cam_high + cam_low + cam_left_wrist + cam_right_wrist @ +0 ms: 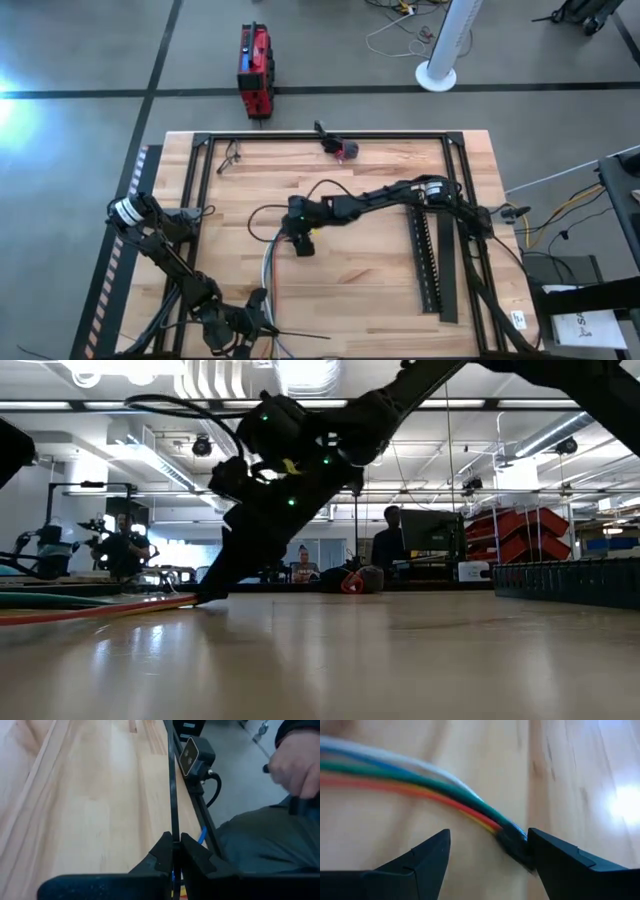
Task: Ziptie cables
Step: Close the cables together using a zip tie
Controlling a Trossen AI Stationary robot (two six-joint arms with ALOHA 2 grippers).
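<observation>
The cables (pixel 268 275), thin orange, green, blue and white wires, lie on the wooden table left of centre. Their dark ends (pixel 512 842) lie between the open fingers of my right gripper (pixel 487 837), close to one fingertip. That gripper (pixel 303 245) slants down to the tabletop at the bundle's far end (pixel 205 598). At the near edge my left gripper (pixel 258 322) is shut on a thin black zip tie (pixel 300 332), which sticks out toward the table's right. My left gripper pinches the thin black zip tie (pixel 173 827) between its two fingertips, which lie along it. The strip runs straight on past the fingers, above the wood. My right gripper's fingers (pixel 555 855) flank the cables' dark ends; I cannot tell whether one touches them.
A black frame (pixel 200 190) borders the table. A long black toothed rail (pixel 430 260) lies at the right, and a small red and black part (pixel 345 150) at the far edge. A small camera (pixel 196 756) sits on the near rail, with a person's hand (pixel 295 760) beyond it.
</observation>
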